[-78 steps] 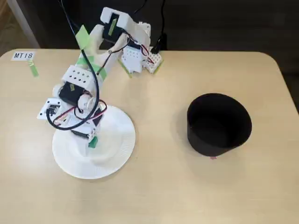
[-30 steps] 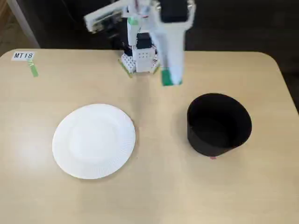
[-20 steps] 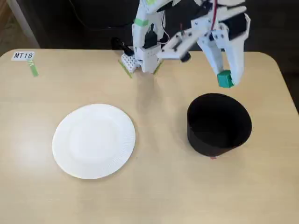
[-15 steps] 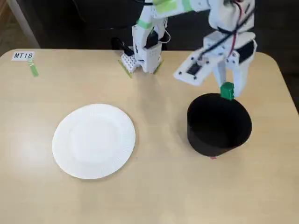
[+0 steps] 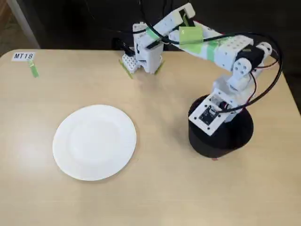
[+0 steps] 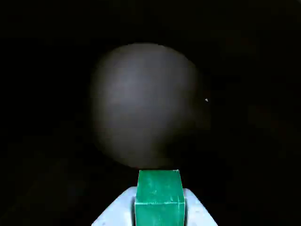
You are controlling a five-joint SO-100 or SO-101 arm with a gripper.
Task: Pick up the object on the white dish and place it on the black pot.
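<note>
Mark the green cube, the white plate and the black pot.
green cube [image 6: 159, 197]: wrist view, its front face, between the tool's tips.
white plate [image 5: 94, 142]: fixed view, its flat centre.
black pot [image 5: 214, 143]: fixed view, its outer front wall.

A tan table [image 5: 155, 188] fills the fixed view, its top plain and pale. Far from the tool, at the far left corner, lies a white label [image 5: 23, 56] reading MT18, with a short green tape strip [image 5: 33, 70] just below it. Near the arm's base, well up and left of the tool, another tape strip [image 5: 125, 68] lies on the tabletop.
</note>
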